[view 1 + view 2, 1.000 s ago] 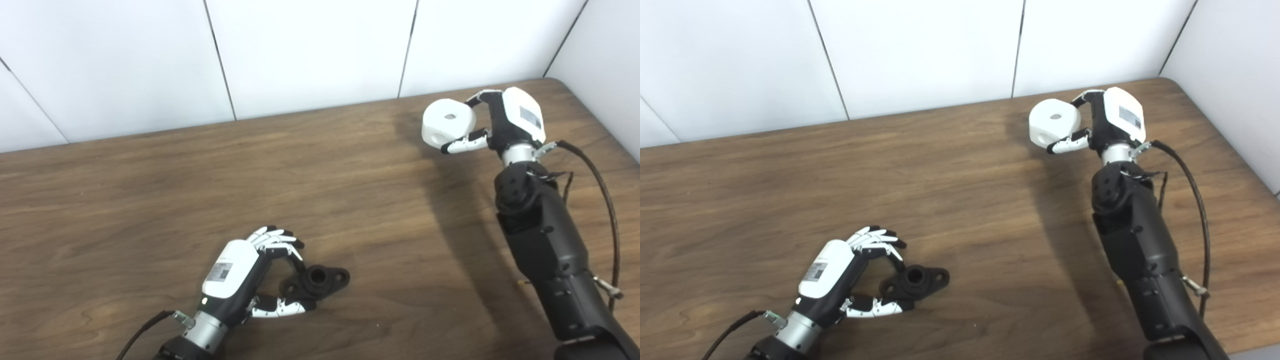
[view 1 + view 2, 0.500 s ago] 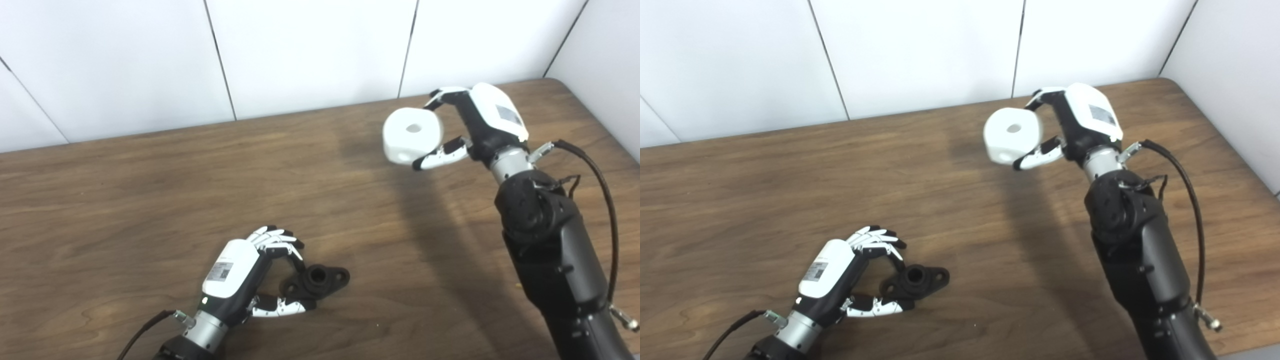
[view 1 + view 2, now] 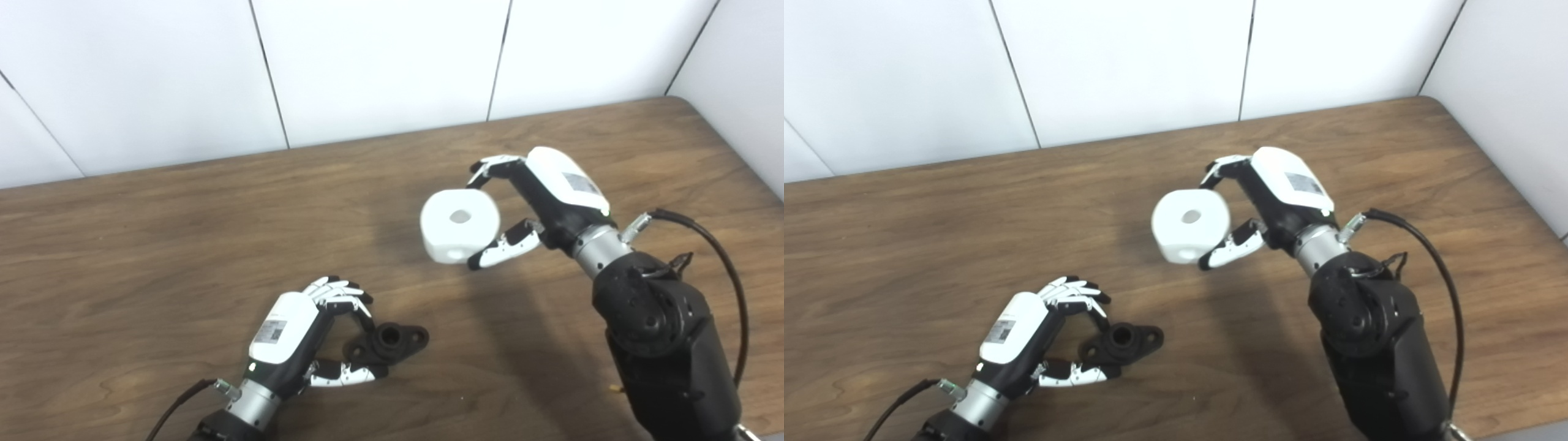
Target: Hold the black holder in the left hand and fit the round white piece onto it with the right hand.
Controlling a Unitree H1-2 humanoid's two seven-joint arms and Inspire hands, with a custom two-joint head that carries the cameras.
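Holder (image 3: 387, 344), black, lies flat on the brown wooden surface (image 3: 153, 245) near its front edge, its round socket facing up between two small flanges. My left hand (image 3: 306, 343) is curled around its left end, fingers (image 3: 340, 294) arched over the top and thumb (image 3: 343, 375) stretched along the near side, touching it; the holder rests on the surface. The round white piece (image 3: 459, 225) is up in the air, well apart from the holder, above and to the right of it. My right hand (image 3: 539, 208) grips it, fingers over the far rim and thumb (image 3: 502, 252) under the near edge. Its top face shows a small central hole, and another hole marks its side.
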